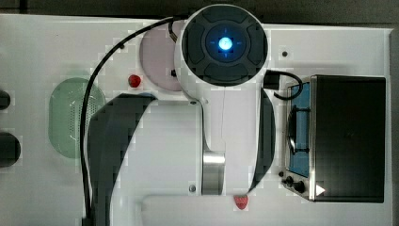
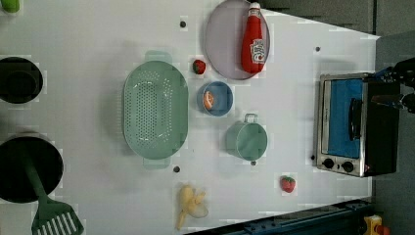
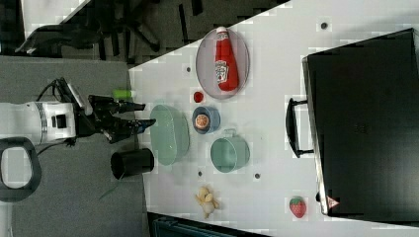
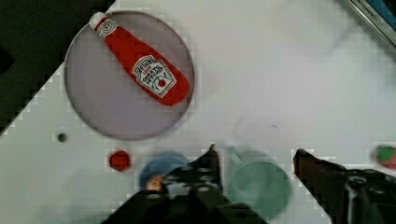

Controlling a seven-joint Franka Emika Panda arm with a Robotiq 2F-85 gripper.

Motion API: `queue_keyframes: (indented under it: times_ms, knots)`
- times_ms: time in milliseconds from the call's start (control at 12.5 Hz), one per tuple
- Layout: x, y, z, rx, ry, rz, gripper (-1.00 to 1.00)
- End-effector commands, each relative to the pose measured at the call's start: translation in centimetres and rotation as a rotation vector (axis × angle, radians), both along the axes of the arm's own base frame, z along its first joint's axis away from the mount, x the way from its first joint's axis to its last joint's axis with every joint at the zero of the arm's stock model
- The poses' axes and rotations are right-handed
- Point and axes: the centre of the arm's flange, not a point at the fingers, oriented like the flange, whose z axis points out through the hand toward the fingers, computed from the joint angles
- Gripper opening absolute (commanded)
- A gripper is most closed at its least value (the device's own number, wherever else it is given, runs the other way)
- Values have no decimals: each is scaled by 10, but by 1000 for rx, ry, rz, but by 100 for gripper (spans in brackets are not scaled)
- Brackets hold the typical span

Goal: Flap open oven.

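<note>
The oven (image 2: 379, 127) lies at the left view's right end of the white table; it is black with a silver front (image 1: 311, 141). Its blue glass door (image 2: 345, 117) looks shut, flush with the frame, with the bar handle (image 3: 291, 128) in front and the knobs (image 2: 337, 164) beside it. My gripper (image 3: 141, 114) hangs well above the table and apart from the oven. Its two black fingers (image 4: 212, 161) stand spread, so it is open with nothing between them. In the wrist view the gripper (image 4: 257, 156) is over a green cup, and a corner of the oven (image 4: 373, 18) shows at the frame's edge.
A ketchup bottle (image 2: 253, 39) lies on a lilac plate (image 2: 222, 44). A green colander (image 2: 155, 108), a blue bowl (image 2: 215, 98), a green cup (image 2: 246, 140), two strawberries (image 2: 288, 183), a banana (image 2: 191, 203) and black pots (image 2: 29, 169) share the table.
</note>
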Motion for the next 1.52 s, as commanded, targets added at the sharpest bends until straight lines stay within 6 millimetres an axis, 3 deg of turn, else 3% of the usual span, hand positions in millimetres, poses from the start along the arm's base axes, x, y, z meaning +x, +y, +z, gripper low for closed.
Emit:
queue_keyframes:
  times_ms: [80,240,480,560,1040,1120,1520]
  knots:
    - [-104,-25,70,-29,42,40,59]
    - [-104,-25,70,-29,41,41,99]
    - [-104,-25,70,-29,41,41,100]
    - [-104,-25,70,-29,41,41,89]
    - [-105,-30,59,-25,64,33,-56]
    - [-105,-34,52,-22,79,29,-65]
    - [-98,-71,-2,12,124,201,-65]
